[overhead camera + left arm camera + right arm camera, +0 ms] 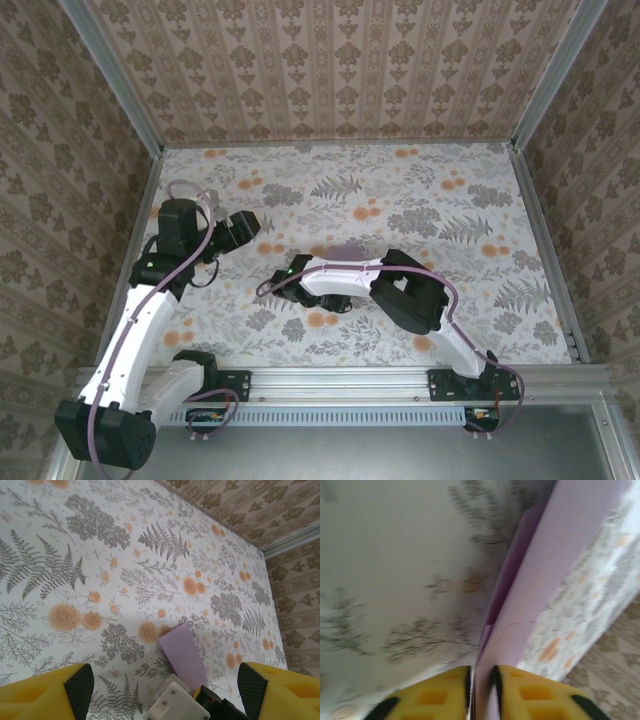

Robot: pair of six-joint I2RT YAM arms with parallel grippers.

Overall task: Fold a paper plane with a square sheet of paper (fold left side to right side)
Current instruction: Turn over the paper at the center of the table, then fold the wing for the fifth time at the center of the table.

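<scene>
Right wrist view: the right gripper (482, 680) works the crease of the lilac paper plane (560, 555), near the middle of the floral table (450, 200).
Its narrow jaws straddle the fold, though blur hides whether they pinch it. The left gripper (165, 685) hovers wide open nearby. The next move probably calls for a release that doesn't drag the paper.

You have lots of free table (450, 190) at the back and on the right side. The right arm (400, 285) lies across the middle, so nothing can go straight through there. The paper plane (347, 250) sits just behind it. The left arm (150, 300) fills the left edge. The left gripper (245, 228) has bare table in front. Walls (330, 60) close the back and both sides.
</scene>
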